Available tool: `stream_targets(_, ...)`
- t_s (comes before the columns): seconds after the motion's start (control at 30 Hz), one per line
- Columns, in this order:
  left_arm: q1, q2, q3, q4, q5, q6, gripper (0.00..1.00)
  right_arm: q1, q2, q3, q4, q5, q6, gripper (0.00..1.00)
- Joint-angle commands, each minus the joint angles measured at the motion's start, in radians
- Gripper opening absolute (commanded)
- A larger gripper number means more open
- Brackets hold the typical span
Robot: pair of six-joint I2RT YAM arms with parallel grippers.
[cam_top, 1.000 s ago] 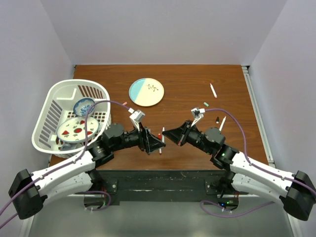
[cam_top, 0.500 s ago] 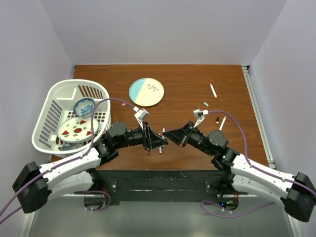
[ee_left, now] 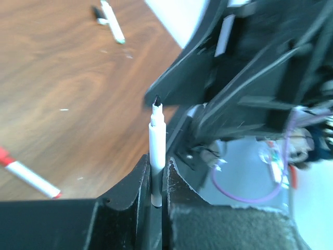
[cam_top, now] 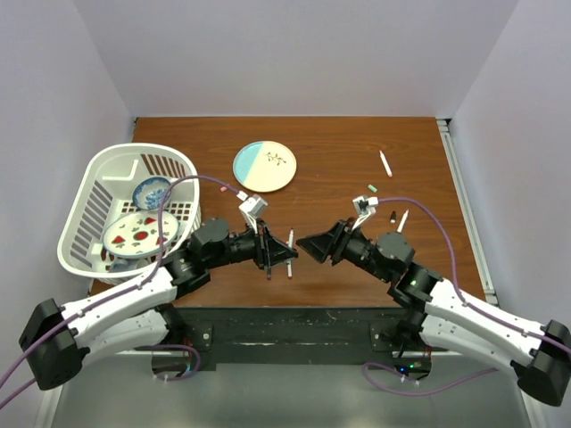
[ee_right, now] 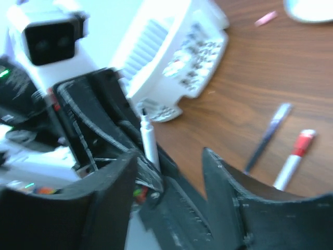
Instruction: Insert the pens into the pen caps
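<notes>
Pen (ee_left: 157, 136), white and dark-tipped, stands clamped in the left jaws near the surface's (cam_top: 339, 152) front edge, its tip just short of the wide-spread right jaws.

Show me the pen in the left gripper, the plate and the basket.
Pen (ee_left: 157, 146), left wrist view, white barrel.
Plate (cam_top: 265, 166), top view, centre.
Basket (cam_top: 78, 203), top view, left wall.
</notes>
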Motion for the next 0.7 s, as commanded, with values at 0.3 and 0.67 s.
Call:
stream_targets(0.3, 0.003, -0.212, 0.176, -0.525, -0.388, 0.284, 0.00, -0.197, 0.177, 0.341, -0.655, 0.635, -0.293, 0.61)
stream_targets(0.67, 0.003, -0.246, 0.170, -0.610, -0.416, 0.370, 0.00, -0.637, 0.482, 0.402, -0.601, 0.492, -0.412, 0.59)
